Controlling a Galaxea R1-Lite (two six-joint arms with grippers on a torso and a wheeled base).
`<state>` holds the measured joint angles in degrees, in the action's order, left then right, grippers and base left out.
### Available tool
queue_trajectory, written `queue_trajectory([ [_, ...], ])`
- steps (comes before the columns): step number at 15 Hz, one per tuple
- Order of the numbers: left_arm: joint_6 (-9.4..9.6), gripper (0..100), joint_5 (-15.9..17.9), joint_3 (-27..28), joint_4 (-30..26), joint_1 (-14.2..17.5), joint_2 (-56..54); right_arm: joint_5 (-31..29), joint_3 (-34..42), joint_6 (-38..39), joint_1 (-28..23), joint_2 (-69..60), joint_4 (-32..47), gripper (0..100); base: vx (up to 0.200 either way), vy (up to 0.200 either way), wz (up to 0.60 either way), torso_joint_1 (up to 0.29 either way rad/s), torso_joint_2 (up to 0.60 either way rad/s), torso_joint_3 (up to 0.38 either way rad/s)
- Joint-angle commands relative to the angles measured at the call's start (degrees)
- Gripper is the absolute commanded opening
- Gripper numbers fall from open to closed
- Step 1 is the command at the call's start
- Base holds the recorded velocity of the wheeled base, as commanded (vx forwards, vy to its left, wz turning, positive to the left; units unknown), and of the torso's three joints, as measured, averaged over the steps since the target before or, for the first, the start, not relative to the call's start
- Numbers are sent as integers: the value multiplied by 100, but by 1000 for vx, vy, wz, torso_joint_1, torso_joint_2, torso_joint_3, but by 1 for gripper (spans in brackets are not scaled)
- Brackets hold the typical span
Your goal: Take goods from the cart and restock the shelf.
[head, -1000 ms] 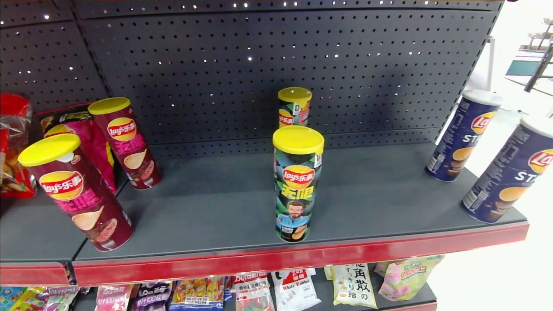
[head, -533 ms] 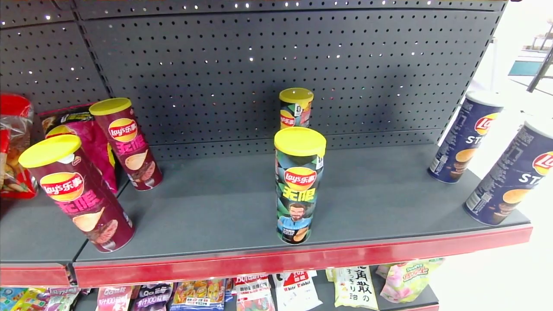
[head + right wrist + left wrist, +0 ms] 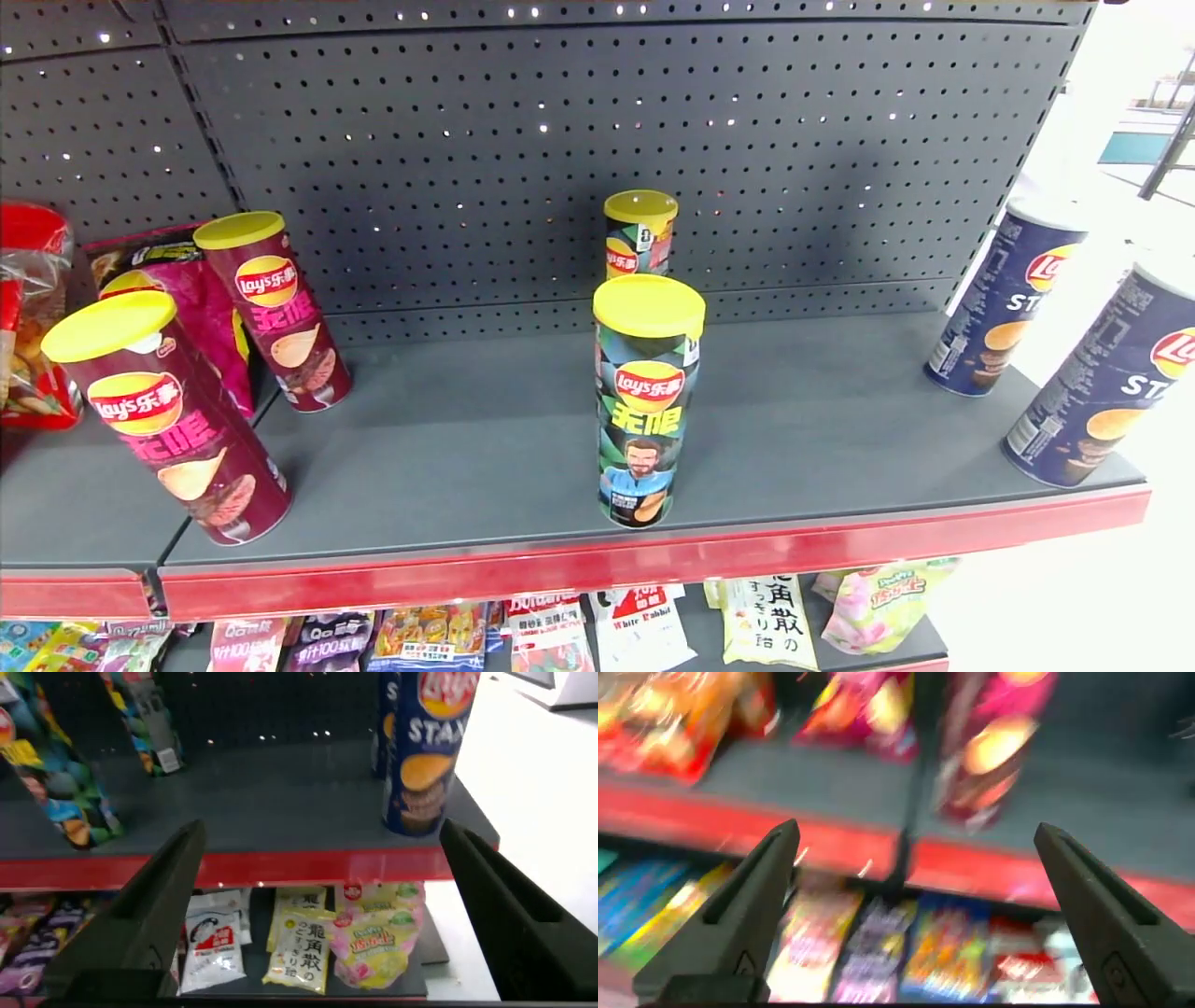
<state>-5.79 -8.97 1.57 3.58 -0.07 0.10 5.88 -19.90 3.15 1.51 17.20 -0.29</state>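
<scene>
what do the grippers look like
Both look alike. The left gripper has two black, wedge-shaped fingers, broad at the base and tapering to narrow tips, with a small round mark near each base. The right gripper has the same plain black tapered pair.

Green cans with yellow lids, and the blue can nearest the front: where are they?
Front green can (image 3: 646,411), head view, on its label.
Back green can (image 3: 639,247), head view, below its lid.
Front blue can (image 3: 1097,383), head view, on its side.
</scene>
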Motion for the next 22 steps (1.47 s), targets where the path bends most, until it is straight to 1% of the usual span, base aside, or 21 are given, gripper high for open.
queue_trajectory([
  [1, 491, 100, 598, -157, -314, -1, -10, 775, -1324, -402, 464, 2279, -6, 100, 0, 0, 0, 0, 0, 0],
  [2, 553, 100, 634, -157, -358, 25, 61, 898, -1324, -464, 947, 2420, -6, 100, 0, 0, 0, 0, 0, 0],
  [3, 544, 100, 642, -157, -367, 42, 52, 845, -1298, -446, 1431, 2657, -6, 100, 0, 0, 0, 0, 0, 0],
  [4, 544, 100, 642, -157, -367, 42, 52, 845, -1298, -446, 1431, 2657, -6, 100, 0, 0, 0, 0, 0, 0],
  [5, 403, 100, 616, -157, -358, 34, -1, 748, -1359, -455, 1853, 3281, -23, 100, 0, 0, 0, 0, 0, 0],
  [6, 482, 100, 634, -157, -358, 34, -1, 740, -1456, -464, 1985, 3536, -23, 100, 0, 0, 0, 0, 0, 0],
  [8, 482, 100, 634, -157, -358, 34, -1, 740, -1588, -446, 2196, 3914, -23, 100, 0, 0, 0, 0, 0, 0],
  [11, 491, 100, 642, -157, -358, 34, -1, 766, -1869, -420, 2239, 4757, -23, 100, 0, 0, 0, 0, 0, 0],
  [13, 491, 100, 634, -157, -367, 34, -1, 775, -2001, -350, 2371, 5241, -32, 100, 0, 0, 0, 0, 0, 0],
  [14, 491, 100, 642, -157, -358, 34, -1, 775, -2001, -350, 2380, 5276, -32, 100, 0, 0, 0, 0, 0, 0],
  [16, 491, 100, 642, -157, -358, 34, -1, 775, -2097, -306, 2617, 5812, -32, 100, 0, 0, 0, 0, 0, 0],
  [18, 491, 100, 642, -157, -358, 34, -1, 766, -2159, -262, 2600, 6199, -50, 100, 0, 0, 0, 0, 0, 0],
  [22, 491, 100, 634, -157, -358, 34, -1, 696, -2361, -209, 2573, 6867, -481, 100, 0, 0, 0, 0, 0, 0],
])
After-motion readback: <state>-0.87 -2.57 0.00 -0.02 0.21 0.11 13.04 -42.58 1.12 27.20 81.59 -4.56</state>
